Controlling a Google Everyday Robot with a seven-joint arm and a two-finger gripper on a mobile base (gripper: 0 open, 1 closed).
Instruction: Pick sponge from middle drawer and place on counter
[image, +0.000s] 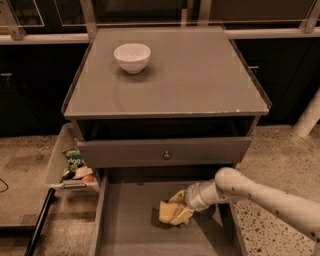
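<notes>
The pale-yellow sponge (165, 214) is held in my gripper just off the floor of the open middle drawer (127, 230), near its centre. My gripper (179, 208) reaches in from the right on a white arm and sits right at the sponge's right side, holding it low in the drawer. The grey counter (195, 75) is the cabinet top above, with a chipped front edge.
A white bowl (132, 56) stands at the counter's back left. A closed grey drawer front with a small knob (165, 152) sits just above the open drawer. A clear bin of packets (67, 165) is on the floor at left. A white post (307, 117) stands at right.
</notes>
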